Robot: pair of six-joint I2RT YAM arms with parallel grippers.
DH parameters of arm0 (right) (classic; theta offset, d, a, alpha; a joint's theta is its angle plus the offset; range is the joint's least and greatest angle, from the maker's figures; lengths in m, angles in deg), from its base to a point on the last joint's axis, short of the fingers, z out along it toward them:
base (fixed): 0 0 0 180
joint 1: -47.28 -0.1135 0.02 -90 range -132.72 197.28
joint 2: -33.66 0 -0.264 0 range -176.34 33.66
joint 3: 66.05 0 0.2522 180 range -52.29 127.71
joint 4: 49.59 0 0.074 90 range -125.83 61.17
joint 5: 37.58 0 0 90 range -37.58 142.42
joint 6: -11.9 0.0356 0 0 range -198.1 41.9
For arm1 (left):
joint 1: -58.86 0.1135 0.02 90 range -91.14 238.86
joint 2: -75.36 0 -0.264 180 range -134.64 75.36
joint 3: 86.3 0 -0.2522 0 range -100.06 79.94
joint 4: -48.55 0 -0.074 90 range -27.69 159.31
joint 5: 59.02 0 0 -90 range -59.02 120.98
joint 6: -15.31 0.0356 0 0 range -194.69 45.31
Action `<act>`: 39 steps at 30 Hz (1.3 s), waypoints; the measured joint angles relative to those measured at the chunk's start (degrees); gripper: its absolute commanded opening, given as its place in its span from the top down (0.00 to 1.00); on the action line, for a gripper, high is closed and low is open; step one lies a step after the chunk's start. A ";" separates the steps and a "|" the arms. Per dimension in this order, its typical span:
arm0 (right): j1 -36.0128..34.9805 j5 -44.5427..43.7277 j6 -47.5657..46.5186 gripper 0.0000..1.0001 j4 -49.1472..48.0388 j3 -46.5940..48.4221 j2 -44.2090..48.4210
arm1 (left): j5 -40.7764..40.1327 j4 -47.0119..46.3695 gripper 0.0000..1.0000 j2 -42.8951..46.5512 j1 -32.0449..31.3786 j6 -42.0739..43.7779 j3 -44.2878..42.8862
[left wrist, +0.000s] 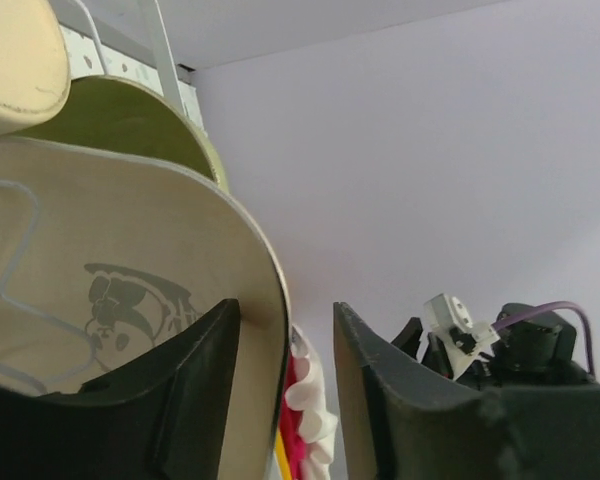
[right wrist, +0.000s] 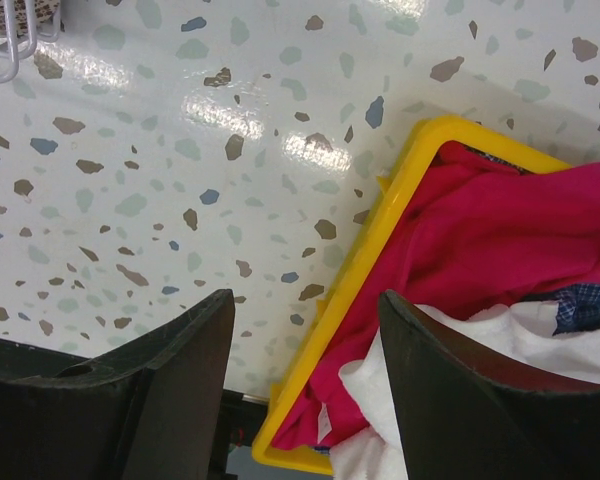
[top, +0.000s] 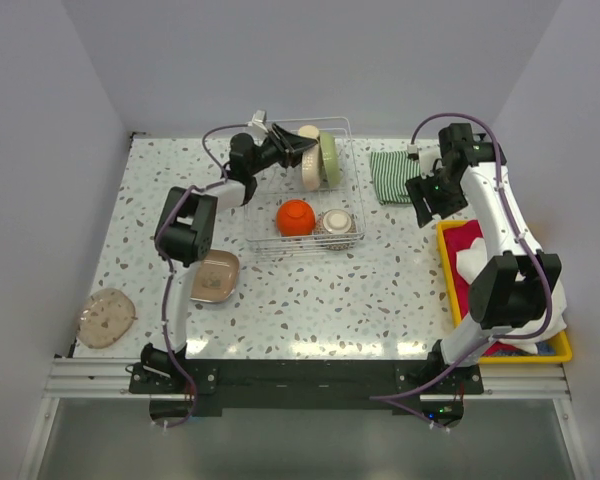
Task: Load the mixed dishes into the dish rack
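Your left hand (left wrist: 285,335) reaches over the far end of the dish rack (top: 300,247). Its fingers are partly spread astride the rim of the upright cream plate (left wrist: 130,250), with a gap showing on one side. Beyond that plate stands the green plate (left wrist: 130,115). Your right hand (right wrist: 305,300) hangs wide and holds nothing, over the desk (right wrist: 130,150) beside the yellow tray (right wrist: 380,215). The cream plate's lower part is cut off.
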State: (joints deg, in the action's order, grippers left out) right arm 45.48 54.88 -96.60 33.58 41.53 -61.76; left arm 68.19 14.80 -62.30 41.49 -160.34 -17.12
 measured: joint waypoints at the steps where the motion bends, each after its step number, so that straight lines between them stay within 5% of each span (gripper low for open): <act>1: 0.00 0.02 0.00 0.37 -0.02 0.00 0.00 | 0.09 1.16 0.43 0.02 -0.37 1.20 -0.02; 3: 0.00 0.09 0.02 0.37 -0.04 0.00 0.00 | -0.02 3.54 0.38 0.15 -0.92 3.23 -0.13; 4: 0.00 0.17 0.02 0.37 -0.04 0.00 0.00 | -0.17 4.79 0.22 0.24 -1.18 4.42 -0.15; 8: 0.00 0.68 0.15 0.37 -0.22 -0.02 0.00 | -0.92 12.07 0.00 1.95 -1.44 10.27 -0.37; 24: 0.00 4.39 2.29 0.36 -1.55 0.02 0.02 | -10.54 41.99 0.00 14.64 -1.46 34.36 -4.17; 31: 0.00 6.29 3.17 0.36 -1.79 1.11 -0.79 | -15.80 52.50 0.00 22.64 -0.50 44.48 1.38; 39: -0.15 12.87 3.17 0.40 -2.91 6.91 -3.37 | -14.67 68.76 0.03 36.92 13.27 70.60 6.56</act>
State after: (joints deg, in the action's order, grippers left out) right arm 45.33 67.75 -93.43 30.67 48.44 -65.13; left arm 53.53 83.57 -25.39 54.76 -89.74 -10.56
